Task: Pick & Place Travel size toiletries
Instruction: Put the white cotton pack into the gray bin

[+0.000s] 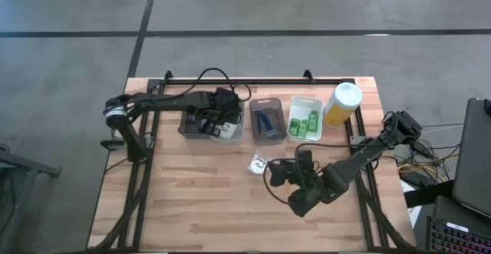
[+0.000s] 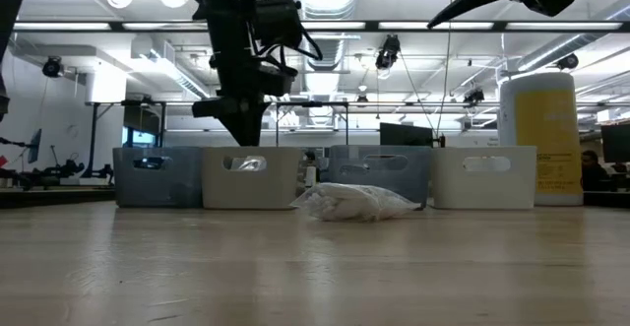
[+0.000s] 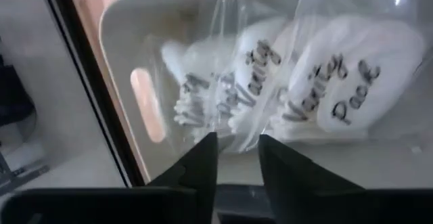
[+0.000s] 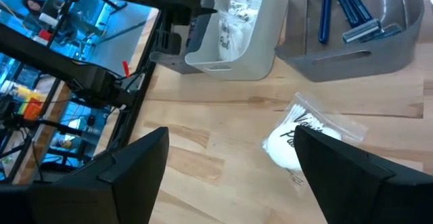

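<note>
Two dark arms reach over the wooden tabletop (image 1: 192, 208). Stretched sideways from its post at the left edge, the left arm holds its left tool (image 1: 219, 123) low over the white tray (image 1: 230, 135), second in a row of four trays along the far side. In the left wrist view its two fingers (image 3: 203, 163) stand slightly apart with only a narrow gap between them, right at the lower edge of a clear packet (image 3: 304, 82) with dark handwritten print, which lies in that tray with other such packets; whether the fingers touch the plastic or grip it cannot be told.

Bent at the elbow, the right arm comes in from the right edge, its right tool (image 1: 282, 173) just right of a white crinkly packet (image 1: 258, 163) lying alone on the bare wood in front of the trays. Its fingers (image 4: 128, 176) stand wide apart with nothing between them; the packet shows ahead of them, partly hidden behind one finger.

Blue razors (image 1: 267, 121) lie in the grey tray (image 1: 268, 137) and green bottles (image 1: 304, 123) in the white tray (image 1: 293, 104) beside the yellow bottle (image 1: 341, 104). In the high view, the leftmost grey tray (image 1: 184, 127) is largely covered by the left arm, so its contents cannot be made out. From table height, the tray walls hide everything inside them, and only the lone packet and the yellow bottle are plainly seen.
</note>
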Motion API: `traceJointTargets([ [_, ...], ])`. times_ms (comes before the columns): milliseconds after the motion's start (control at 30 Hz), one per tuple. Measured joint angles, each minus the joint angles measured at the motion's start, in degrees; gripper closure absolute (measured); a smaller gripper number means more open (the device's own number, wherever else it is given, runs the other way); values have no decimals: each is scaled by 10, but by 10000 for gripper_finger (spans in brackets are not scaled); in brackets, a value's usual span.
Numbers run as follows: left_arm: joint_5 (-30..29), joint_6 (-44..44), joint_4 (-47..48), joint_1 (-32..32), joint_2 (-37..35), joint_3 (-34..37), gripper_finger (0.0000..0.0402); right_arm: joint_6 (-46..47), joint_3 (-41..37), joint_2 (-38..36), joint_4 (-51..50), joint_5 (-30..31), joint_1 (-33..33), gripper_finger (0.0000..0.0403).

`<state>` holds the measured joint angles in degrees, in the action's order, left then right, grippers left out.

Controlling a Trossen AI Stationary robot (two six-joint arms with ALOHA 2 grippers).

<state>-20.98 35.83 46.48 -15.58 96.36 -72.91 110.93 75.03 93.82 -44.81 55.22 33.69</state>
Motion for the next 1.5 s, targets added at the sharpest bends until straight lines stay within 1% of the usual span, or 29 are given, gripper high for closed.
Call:
traceJointTargets([
  [167,-32,-1,13,0,-14,-14,244,0,-3,0,0,-14,0,77],
  [233,-32,-1,14,4,-31,-21,232,-3,-3,0,0,-17,0,73],
  [267,-22,-2,15,7,-42,-25,227,-3,-3,0,-2,-20,0,70],
  [333,37,-15,19,17,-67,-33,222,-3,-3,0,-11,-34,0,66],
  [400,122,-65,22,31,-93,-39,221,4,-3,0,-24,-57,0,62],
  [500,281,-222,6,48,-124,-44,221,19,-3,0,-47,-95,0,57],
  [567,377,-320,-30,61,-137,-34,220,23,-3,0,-59,-116,0,54],
  [600,406,-357,-49,71,-141,-26,221,23,-4,0,-64,-120,0,54],
  [633,421,-388,-68,84,-142,-18,221,23,-4,0,-68,-121,0,53],
  [733,413,-436,-130,136,-137,10,224,13,-4,0,-78,-122,0,57],
  [900,372,-498,-246,207,-98,60,225,10,-4,-2,-97,-122,5,72],
  [1000,334,-532,-342,229,-66,86,225,10,-4,-6,-110,-122,13,81],
  [1100,295,-556,-410,230,-26,95,225,15,-4,-11,-123,-122,20,90],
  [1233,244,-570,-423,223,32,79,225,32,-4,-17,-142,-120,29,103],
  [1300,240,-569,-423,220,60,66,225,41,-4,-21,-153,-118,32,109],
  [1433,247,-519,-415,221,107,53,225,49,-4,-26,-169,-117,41,119],
  [1500,247,-523,-413,221,122,52,225,49,-4,-27,-170,-117,45,124],
])
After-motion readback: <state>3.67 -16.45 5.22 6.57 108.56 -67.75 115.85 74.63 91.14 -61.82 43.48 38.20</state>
